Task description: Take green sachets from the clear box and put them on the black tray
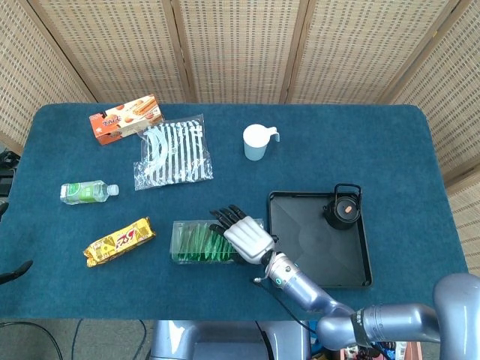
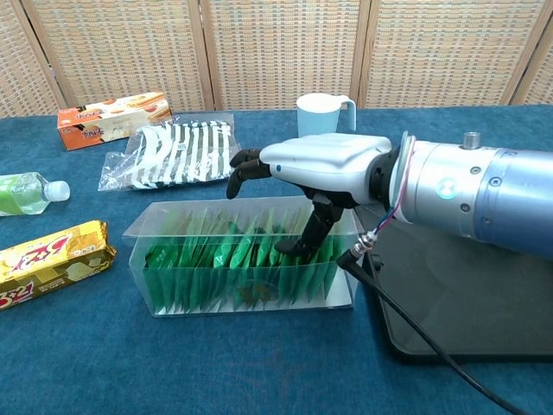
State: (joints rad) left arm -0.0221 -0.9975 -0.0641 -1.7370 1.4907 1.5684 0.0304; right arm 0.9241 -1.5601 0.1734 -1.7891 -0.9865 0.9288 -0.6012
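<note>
The clear box [image 1: 187,241] [image 2: 173,294] lies left of the black tray [image 1: 315,240] [image 2: 467,303] and is packed with upright green sachets [image 1: 196,244] [image 2: 233,259]. My right hand [image 1: 244,234] [image 2: 320,164] hovers over the box's right end. Its fingers [image 2: 246,164] bend downward above the box and its thumb [image 2: 307,233] dips down among the sachets. No sachet is lifted or pinched. The box sits slightly tilted. A small black pot [image 1: 343,208] stands in the tray's far right corner. My left hand's fingertips show at the left edge.
A white cup [image 1: 256,142] [image 2: 326,114] stands behind the tray. On the left lie a striped bag [image 1: 172,154] [image 2: 173,154], an orange biscuit box [image 1: 126,118], a green bottle [image 1: 88,192] and a yellow snack bar [image 1: 118,241] [image 2: 47,259].
</note>
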